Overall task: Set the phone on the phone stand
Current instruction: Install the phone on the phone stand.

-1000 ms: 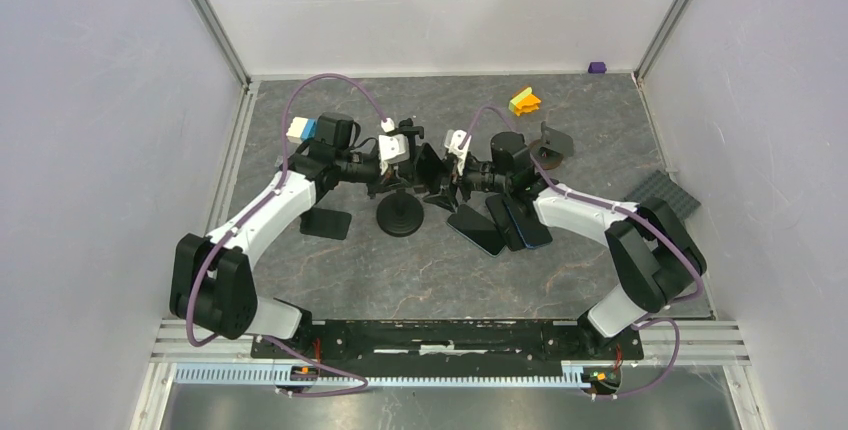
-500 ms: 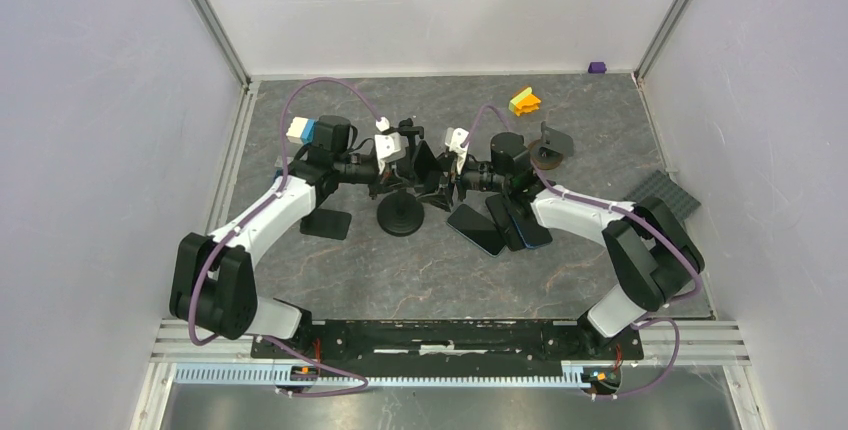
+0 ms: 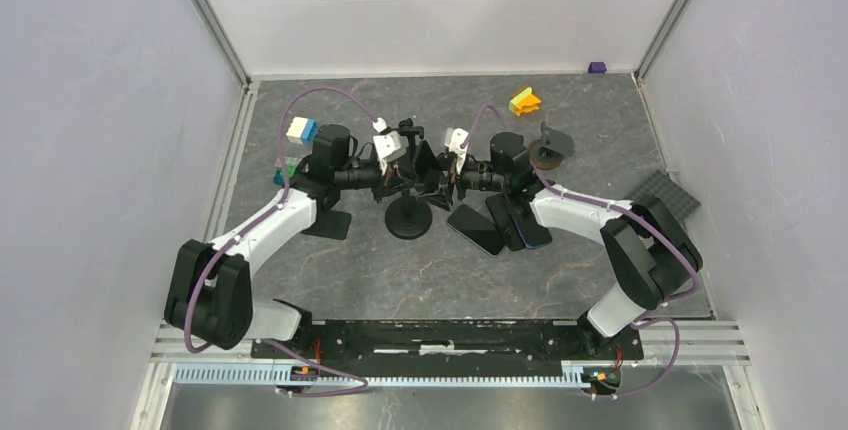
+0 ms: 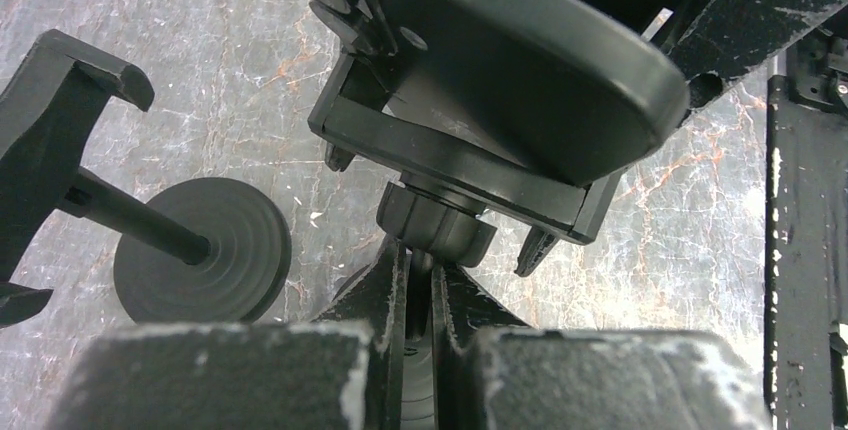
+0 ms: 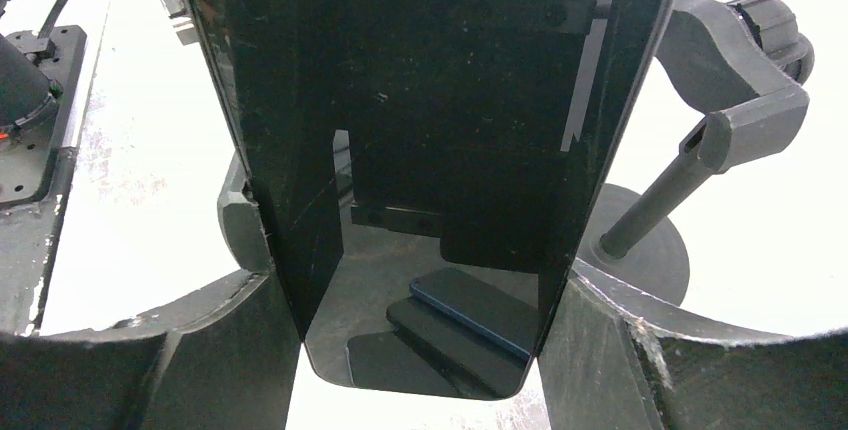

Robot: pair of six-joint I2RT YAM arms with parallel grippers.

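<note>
My right gripper [image 5: 420, 287] is shut on the long edges of a black phone [image 5: 420, 100], which it holds upright over the table's middle. Its glossy face mirrors other phones. In the left wrist view the phone [image 4: 520, 60] rests against the cradle of the black phone stand [image 4: 450, 155]. My left gripper [image 4: 420, 262] is shut on that stand's thin stem, just below the ball joint. From above, both grippers meet at the centre, left gripper [image 3: 398, 172] facing right gripper [image 3: 441, 178]. The stand's round base [image 3: 408, 220] is held off the table below them.
Three dark phones [image 3: 500, 224] lie fanned out right of the stand base, and another [image 3: 328, 222] lies flat to its left. A second stand [image 3: 548, 145] is at the back right. Small coloured blocks [image 3: 523, 101] and a grey studded plate [image 3: 660, 195] lie near the edges.
My left arm has shifted slightly right and toward the near side, taking the stand and its base with it. The right gripper and phone have hardly moved.
</note>
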